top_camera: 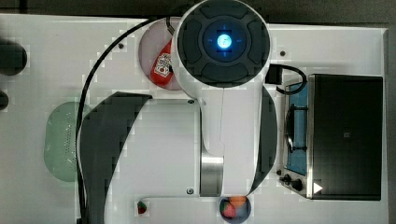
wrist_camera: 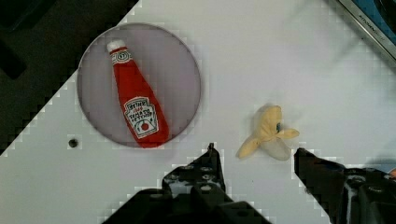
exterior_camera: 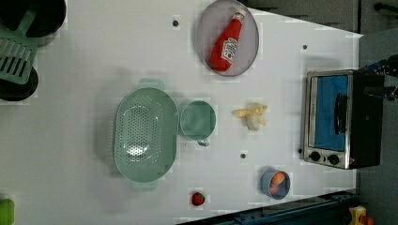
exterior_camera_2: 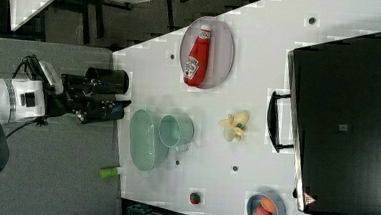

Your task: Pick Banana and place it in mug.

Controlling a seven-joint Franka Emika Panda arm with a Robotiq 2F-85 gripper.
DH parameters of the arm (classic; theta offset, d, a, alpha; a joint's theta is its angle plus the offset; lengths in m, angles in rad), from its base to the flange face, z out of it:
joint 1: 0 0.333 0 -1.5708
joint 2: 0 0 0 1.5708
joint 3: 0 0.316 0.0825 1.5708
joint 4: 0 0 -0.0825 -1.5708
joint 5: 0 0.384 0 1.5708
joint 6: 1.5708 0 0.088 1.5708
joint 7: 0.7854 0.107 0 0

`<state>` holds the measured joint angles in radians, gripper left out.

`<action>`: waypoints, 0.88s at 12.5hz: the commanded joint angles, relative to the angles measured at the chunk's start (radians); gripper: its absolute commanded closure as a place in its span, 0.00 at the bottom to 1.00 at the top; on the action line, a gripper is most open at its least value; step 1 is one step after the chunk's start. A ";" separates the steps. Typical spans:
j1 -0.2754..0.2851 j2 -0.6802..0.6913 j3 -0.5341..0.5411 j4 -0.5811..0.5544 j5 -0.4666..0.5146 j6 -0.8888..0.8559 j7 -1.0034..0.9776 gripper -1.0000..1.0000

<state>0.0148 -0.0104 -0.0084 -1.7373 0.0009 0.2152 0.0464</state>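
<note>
The claw [wrist_camera: 254, 156] hangs above the white tabletop [exterior_camera: 94, 70] with its two dark fingers [wrist_camera: 205, 170] spread apart and nothing between them. The half-peeled banana [exterior_camera: 252, 115] lies on the tabletop, untouched. In the left view it sits at three o'clock of the mug [exterior_camera: 198, 120], a short gap apart. The mug stands upright, just beside the green colander [exterior_camera: 146, 134] at its nine o'clock. At twelve o'clock of the banana, a ketchup bottle [exterior_camera: 228, 42] rests on a grey plate [exterior_camera: 206, 26]; the toaster oven [exterior_camera: 338, 117] stands at three o'clock.
</note>
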 commanded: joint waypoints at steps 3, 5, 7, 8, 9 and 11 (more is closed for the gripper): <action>0.001 -0.248 -0.081 -0.249 0.001 -0.078 -0.010 0.00; 0.002 -0.237 -0.078 -0.266 0.001 -0.073 -0.010 0.00; 0.005 -0.210 -0.076 -0.298 0.001 -0.034 -0.039 0.00; 0.006 -0.191 -0.076 -0.321 0.001 0.005 -0.081 0.00; 0.006 -0.169 -0.076 -0.347 0.001 0.051 -0.135 0.00; 0.006 -0.117 -0.076 -0.401 0.001 0.149 -0.252 0.00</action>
<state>0.0219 -0.1560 -0.1011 -2.0625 -0.0028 0.3757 -0.0827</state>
